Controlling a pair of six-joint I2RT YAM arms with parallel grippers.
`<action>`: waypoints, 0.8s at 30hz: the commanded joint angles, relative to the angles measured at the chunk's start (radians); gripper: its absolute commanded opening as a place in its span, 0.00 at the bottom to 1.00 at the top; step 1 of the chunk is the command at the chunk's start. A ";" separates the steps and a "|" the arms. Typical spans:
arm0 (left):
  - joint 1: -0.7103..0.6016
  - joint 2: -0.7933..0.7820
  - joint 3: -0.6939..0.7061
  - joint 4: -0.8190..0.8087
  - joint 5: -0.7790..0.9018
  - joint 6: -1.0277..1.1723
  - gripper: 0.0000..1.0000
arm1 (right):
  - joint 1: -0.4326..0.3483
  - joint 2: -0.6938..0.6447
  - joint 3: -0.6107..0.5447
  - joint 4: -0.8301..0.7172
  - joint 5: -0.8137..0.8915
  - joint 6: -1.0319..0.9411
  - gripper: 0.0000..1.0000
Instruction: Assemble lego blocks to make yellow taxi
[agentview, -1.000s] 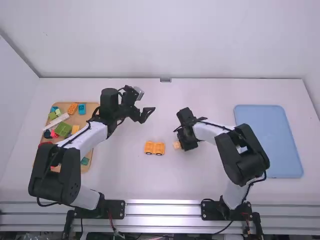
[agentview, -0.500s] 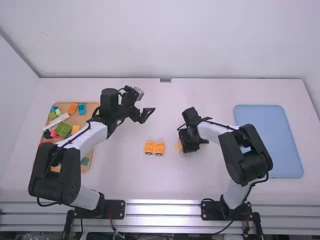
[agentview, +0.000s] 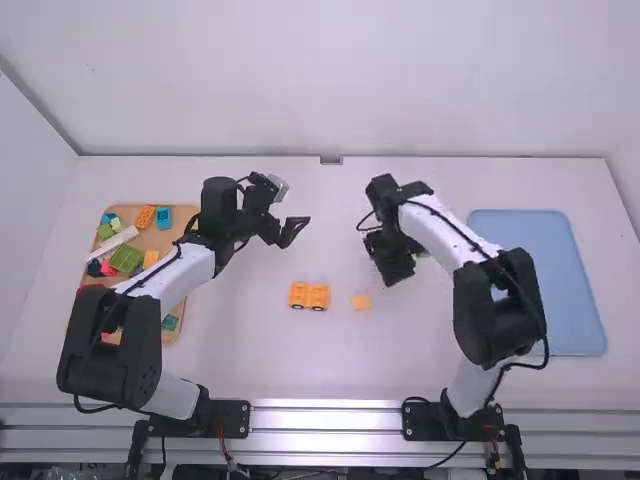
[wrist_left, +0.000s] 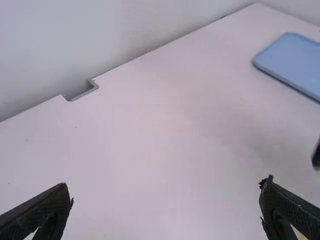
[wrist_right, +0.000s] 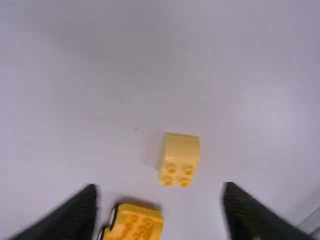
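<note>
The right gripper (wrist_right: 160, 212) has its two fingers spread with nothing between them, on the far side of a small pale-yellow plastic block (wrist_right: 180, 160), slightly to its right. Half a second ago it was down over that block; now it has drawn back towards the far side and the block lies loose on the white table (agentview: 250, 360), fully in sight. The block looks a little nearer the arm bases than before, though it was partly covered then. It shows four studs and a smooth face; I can't tell if it sits upright.

Just left of it, apart, is the orange-yellow brick vehicle base with dark wheels (agentview: 309, 296), where it was. So the block has been let go but not joined; I'd judge the next step is a fresh grip and pressing it onto the base, with the risk of setting it askew or rolling the base.

The left gripper (wrist_left: 166, 185) is open and holds nothing, farther off and left of the base, unmoved.

At the far left, the tan tray (agentview: 150, 240) holds an orange block (agentview: 144, 217), a blue block (agentview: 164, 217), a long white piece (agentview: 117, 246), a green block (agentview: 125, 259) and a yellow block (agentview: 152, 258), among others. A flat light-blue tray (agentview: 540, 280) lies right.
</note>
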 joint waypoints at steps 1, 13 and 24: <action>0.005 -0.003 -0.004 -0.003 -0.026 0.005 0.99 | -0.018 0.003 0.103 -0.064 0.204 -0.303 0.99; 0.006 -0.003 -0.004 -0.123 -0.142 0.106 0.99 | -0.094 0.003 0.219 -0.011 0.467 -1.402 0.99; 0.046 -0.002 -0.004 -0.446 0.255 0.854 0.99 | -0.257 0.001 -0.029 0.185 -0.830 -2.751 0.99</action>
